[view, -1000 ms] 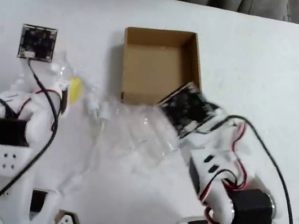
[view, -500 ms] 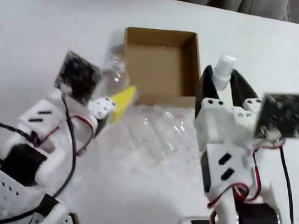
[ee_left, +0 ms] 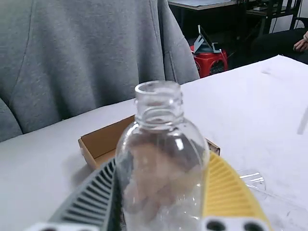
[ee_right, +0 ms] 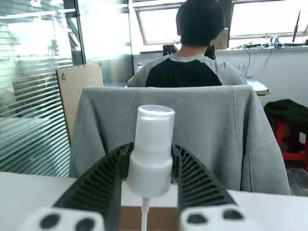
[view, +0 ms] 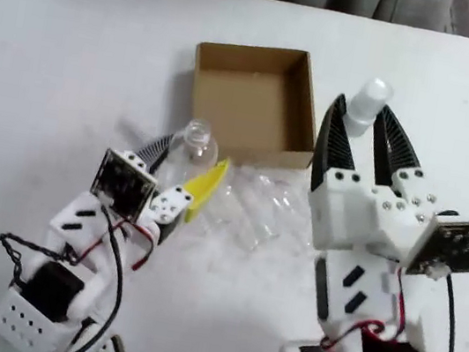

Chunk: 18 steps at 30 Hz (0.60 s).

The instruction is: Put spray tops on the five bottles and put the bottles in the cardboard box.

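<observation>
My left gripper is shut on a clear, uncapped bottle, held upright just left of the cardboard box. In the left wrist view the bottle stands between a grey finger and a yellow finger, its open neck up. My right gripper is shut on a white spray top, raised to the right of the box. In the right wrist view the spray top sits upright between two black fingers, its thin tube hanging down. Several more clear bottles lie on the table below the box.
The box is open and looks empty. A white table spreads wide to the left and behind. A grey-covered chair stands past the far edge.
The left arm has swung the bottle rightward toward the box and turned it upright. The right arm has lifted the spray top off the table and moved it up and right.
</observation>
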{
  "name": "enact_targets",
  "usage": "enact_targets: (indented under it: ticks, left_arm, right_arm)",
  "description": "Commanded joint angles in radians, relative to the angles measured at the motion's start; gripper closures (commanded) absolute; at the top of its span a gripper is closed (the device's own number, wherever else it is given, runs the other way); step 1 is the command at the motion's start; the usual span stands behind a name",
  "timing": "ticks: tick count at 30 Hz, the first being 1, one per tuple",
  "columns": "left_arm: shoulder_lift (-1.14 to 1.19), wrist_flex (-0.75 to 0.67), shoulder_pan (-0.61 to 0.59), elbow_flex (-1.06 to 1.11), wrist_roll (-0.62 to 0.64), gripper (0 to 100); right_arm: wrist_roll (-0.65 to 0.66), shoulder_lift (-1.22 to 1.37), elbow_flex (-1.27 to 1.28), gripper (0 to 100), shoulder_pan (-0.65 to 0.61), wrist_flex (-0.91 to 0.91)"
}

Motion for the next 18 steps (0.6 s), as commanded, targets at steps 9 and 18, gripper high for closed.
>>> enact_targets:
  ticks: [9, 18]
  left_arm:
    - [-0.042, -0.275, 0.016, 0.178, 0.008, 98]
    - [-0.042, -0.428, 0.018, 0.264, 0.008, 98]
  right_arm:
    - [-0.009, -0.139, 0.215, 98.2, 0.004, -0.492]
    - [-0.008, -0.07, 0.183, 98.3, -0.09, -0.697]
